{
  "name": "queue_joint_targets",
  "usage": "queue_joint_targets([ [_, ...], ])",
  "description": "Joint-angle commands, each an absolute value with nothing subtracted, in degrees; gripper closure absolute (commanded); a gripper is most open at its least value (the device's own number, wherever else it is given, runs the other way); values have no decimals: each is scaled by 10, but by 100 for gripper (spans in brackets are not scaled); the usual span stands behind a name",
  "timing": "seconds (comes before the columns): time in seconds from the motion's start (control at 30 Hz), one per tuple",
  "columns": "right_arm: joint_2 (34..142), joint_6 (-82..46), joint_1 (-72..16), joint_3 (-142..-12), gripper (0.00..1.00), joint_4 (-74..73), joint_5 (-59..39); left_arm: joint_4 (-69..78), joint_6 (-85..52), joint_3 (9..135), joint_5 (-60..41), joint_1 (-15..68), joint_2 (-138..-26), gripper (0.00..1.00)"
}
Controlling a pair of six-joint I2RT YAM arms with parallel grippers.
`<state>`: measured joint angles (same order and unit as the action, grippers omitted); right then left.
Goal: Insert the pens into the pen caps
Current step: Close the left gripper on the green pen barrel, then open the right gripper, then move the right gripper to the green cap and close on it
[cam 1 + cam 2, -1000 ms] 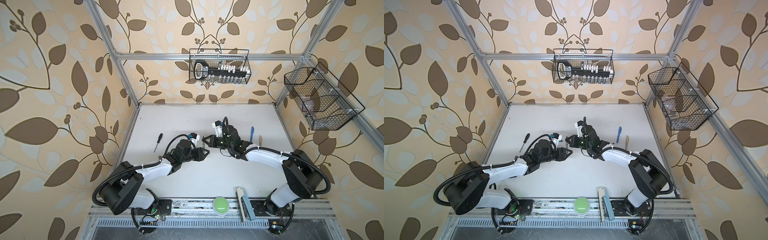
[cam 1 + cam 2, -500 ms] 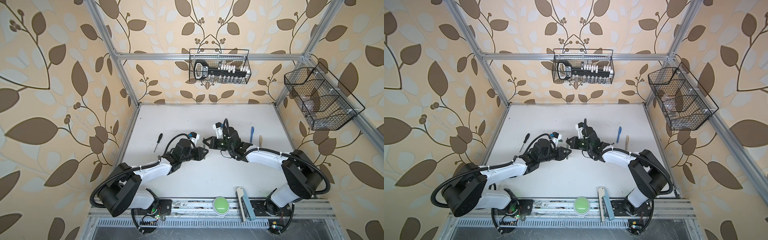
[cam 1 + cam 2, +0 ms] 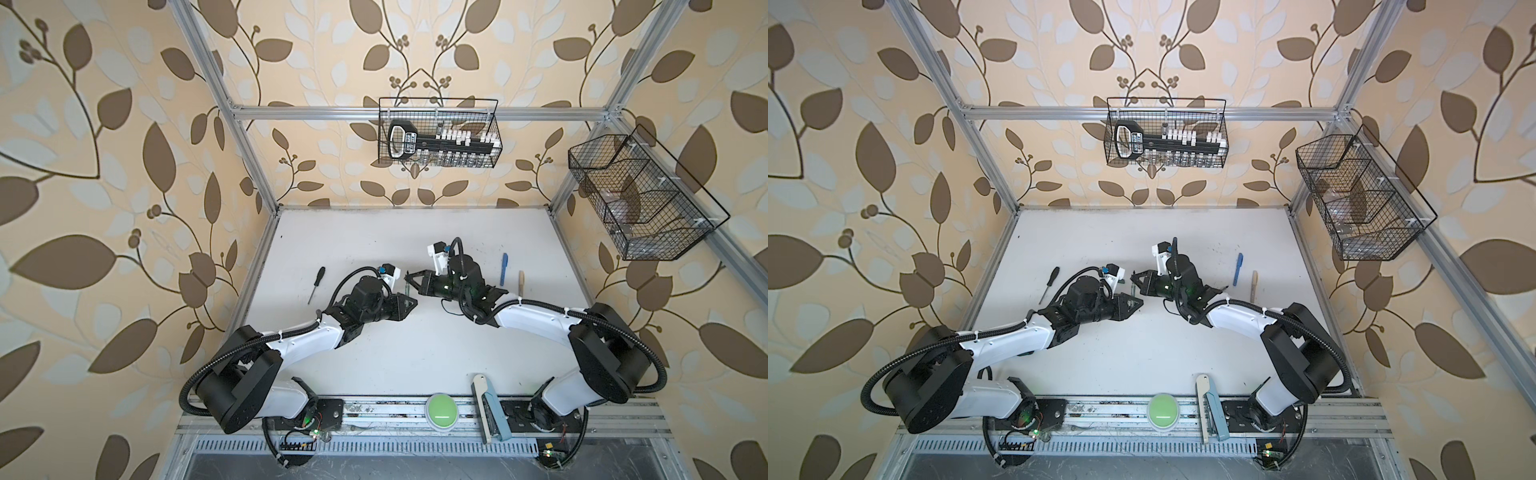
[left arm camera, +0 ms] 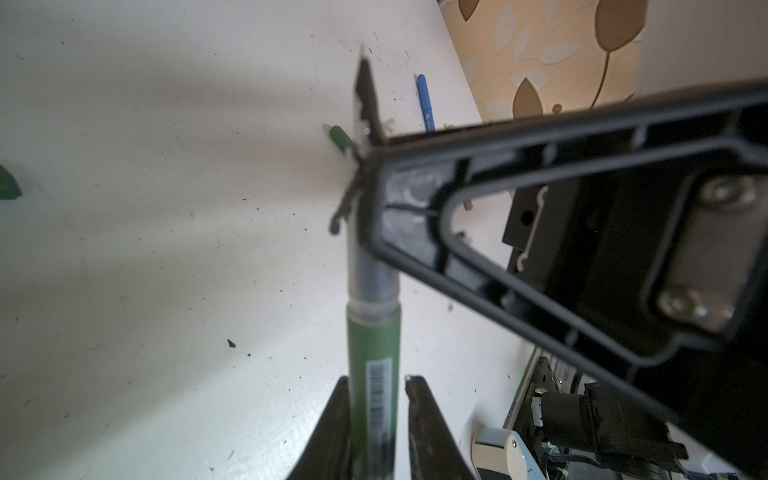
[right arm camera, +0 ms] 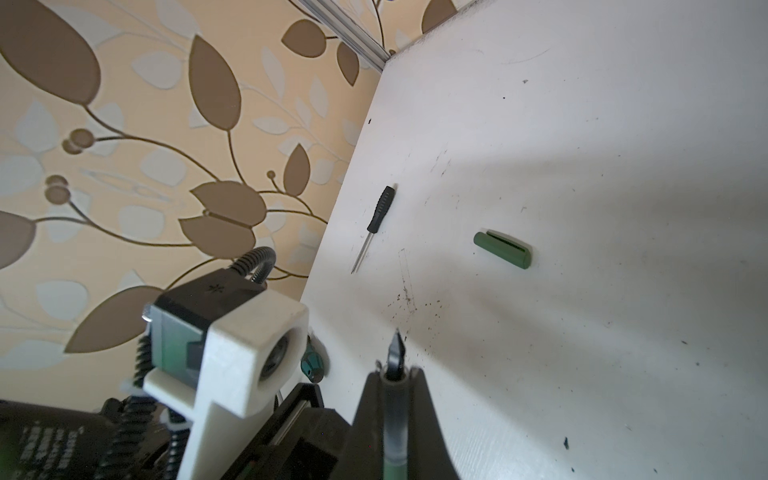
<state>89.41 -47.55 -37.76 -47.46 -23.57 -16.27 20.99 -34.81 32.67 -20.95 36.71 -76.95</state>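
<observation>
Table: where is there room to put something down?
Bare: the far strip of table by the back wall, and the near stretch before the green button. Crowded: the middle, with left gripper and right gripper close; blue pen and beige pen right, screwdriver left.

White table (image 3: 374, 232) is carrying a screwdriver (image 3: 316, 284) near its left edge; blue pen (image 3: 504, 269) and beige pen (image 3: 521, 281) are lying side by side at right; green cap (image 5: 503, 249) is lying apart.

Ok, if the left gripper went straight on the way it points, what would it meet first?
Probably the right gripper, which pinches the green pen just ahead of the left gripper; depth is hard to judge, so it might slip past.
</observation>
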Motion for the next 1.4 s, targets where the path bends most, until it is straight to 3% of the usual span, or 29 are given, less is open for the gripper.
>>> queue_joint_targets([
  [0.0,890,-482,-381,-461,100,-249,-155,216,-341,350,-222,367,-751,76],
  [0.2,890,-480,-383,-455,100,-254,-150,207,-340,352,-217,367,-743,76],
  [0.53,877,-474,-387,-446,100,-267,-135,195,-338,351,-210,367,-737,94],
  [0.57,878,-473,-388,-446,98,-266,-135,191,-336,351,-210,367,-736,95],
  [0.7,870,-457,-387,-452,72,-249,-135,129,-313,365,-174,367,-721,100],
  [0.87,853,-368,-375,-526,54,-94,-107,20,-288,380,-96,366,-676,100],
  [1.07,895,-291,-335,-609,48,9,-105,-64,-272,389,-22,363,-621,100],
  [1.37,1089,-268,-295,-774,46,32,-165,-94,-254,375,15,363,-542,100],
])
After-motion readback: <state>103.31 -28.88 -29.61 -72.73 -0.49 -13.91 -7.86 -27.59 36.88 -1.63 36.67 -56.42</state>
